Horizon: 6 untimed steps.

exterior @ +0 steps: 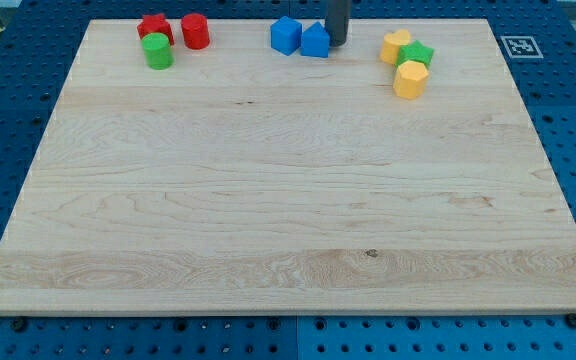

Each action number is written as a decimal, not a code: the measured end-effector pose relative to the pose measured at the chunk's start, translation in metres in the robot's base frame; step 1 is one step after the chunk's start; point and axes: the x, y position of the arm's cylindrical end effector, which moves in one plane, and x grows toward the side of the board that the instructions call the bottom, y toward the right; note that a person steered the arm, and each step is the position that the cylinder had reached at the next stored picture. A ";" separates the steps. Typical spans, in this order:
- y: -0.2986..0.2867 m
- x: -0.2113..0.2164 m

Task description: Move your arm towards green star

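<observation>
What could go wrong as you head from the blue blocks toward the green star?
My tip sits right beside the blue triangular block, so a sloppy start could drag it along. The green star-shaped block is wedged between two yellow blocks; overshooting would likely scatter all three. They also lie near the wooden board's top edge, where a shove might tip one off.
</observation>
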 end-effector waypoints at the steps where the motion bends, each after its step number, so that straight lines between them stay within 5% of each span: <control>1: -0.008 0.000; 3: 0.049 -0.001; 6: 0.052 0.010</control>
